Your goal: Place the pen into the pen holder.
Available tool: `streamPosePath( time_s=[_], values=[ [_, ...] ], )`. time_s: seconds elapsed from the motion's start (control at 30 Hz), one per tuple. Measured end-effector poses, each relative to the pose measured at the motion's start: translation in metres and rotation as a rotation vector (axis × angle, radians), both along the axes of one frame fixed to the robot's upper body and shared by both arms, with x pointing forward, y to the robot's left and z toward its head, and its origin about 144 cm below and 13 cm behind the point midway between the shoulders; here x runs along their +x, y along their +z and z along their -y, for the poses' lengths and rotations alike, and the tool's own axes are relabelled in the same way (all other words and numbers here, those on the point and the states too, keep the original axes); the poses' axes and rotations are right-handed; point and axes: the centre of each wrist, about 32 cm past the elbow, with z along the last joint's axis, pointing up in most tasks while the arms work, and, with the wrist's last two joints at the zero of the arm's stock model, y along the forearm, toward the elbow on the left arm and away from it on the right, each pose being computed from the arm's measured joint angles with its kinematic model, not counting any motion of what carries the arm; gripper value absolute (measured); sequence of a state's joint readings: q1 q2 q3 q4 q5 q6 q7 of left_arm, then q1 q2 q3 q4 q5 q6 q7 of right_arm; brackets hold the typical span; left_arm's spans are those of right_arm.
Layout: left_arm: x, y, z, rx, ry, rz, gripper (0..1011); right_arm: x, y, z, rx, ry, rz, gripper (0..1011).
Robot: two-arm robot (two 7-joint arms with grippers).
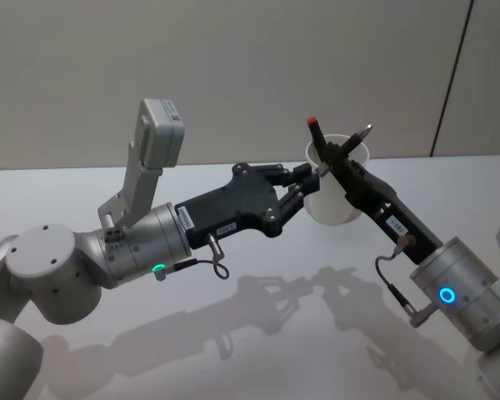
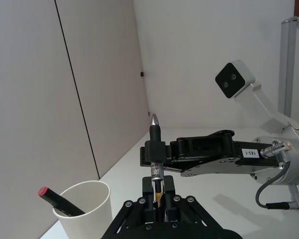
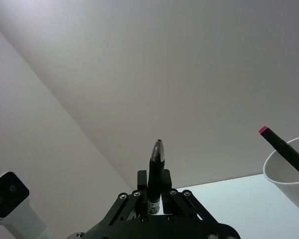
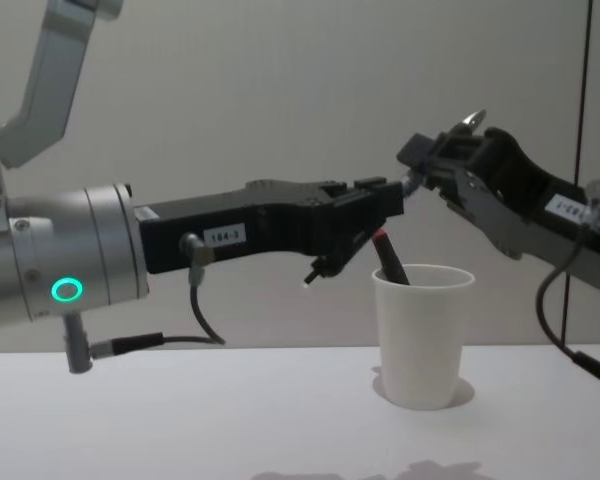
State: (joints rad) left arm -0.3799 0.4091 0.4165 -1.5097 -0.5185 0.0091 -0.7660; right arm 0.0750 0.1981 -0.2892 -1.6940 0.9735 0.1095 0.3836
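Note:
The pen (image 1: 356, 139) is black with a silver tip and hangs tilted over the pen holder (image 1: 337, 196), a white paper cup on the table. My right gripper (image 1: 340, 156) is shut on the pen's middle, with the tip sticking out beyond its fingers (image 3: 155, 181). My left gripper (image 1: 312, 177) reaches in from the left, and its fingers (image 2: 148, 195) are opening around the pen's (image 2: 155, 172) lower end. From the chest view, both grippers (image 4: 392, 203) (image 4: 432, 168) meet just above the pen holder's (image 4: 423, 335) rim.
A red-capped black marker (image 1: 318, 140) leans inside the cup, also seen as the marker (image 2: 57, 199). The cup stands on a white table (image 1: 258, 333) with a plain wall close behind. The right arm's wrist camera (image 2: 234, 79) rises above the table.

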Motion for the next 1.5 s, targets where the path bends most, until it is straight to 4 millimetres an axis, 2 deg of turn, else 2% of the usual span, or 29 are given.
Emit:
streamPosePath(
  time_s=[0.17,0.2,0.63,0.67,0.73,1.03,1.5],
  values=[
    [0.0,0.0,0.0,-0.001,0.0,0.001,209,0.0,0.0,0.0,-0.001,-0.002,-0.002,138],
    [0.0,0.0,0.0,-0.001,0.0,0.001,271,0.0,0.0,0.0,-0.001,-0.002,-0.002,138],
    [0.0,0.0,0.0,-0.001,0.0,0.001,644,0.0,0.0,0.0,-0.001,-0.002,-0.001,138],
    [0.0,0.0,0.0,-0.001,0.0,0.001,706,0.0,0.0,0.0,-0.001,-0.002,-0.001,137],
    [0.0,0.0,0.0,-0.001,0.0,0.001,738,0.0,0.0,0.0,-0.001,-0.002,-0.001,138],
    [0.0,0.0,0.0,-0.001,0.0,0.001,998,0.0,0.0,0.001,-0.003,-0.004,0.001,138],
    [0.0,0.0,0.0,-0.001,0.0,0.001,1001,0.007,0.006,0.021,-0.062,-0.103,0.066,138]
  ],
)
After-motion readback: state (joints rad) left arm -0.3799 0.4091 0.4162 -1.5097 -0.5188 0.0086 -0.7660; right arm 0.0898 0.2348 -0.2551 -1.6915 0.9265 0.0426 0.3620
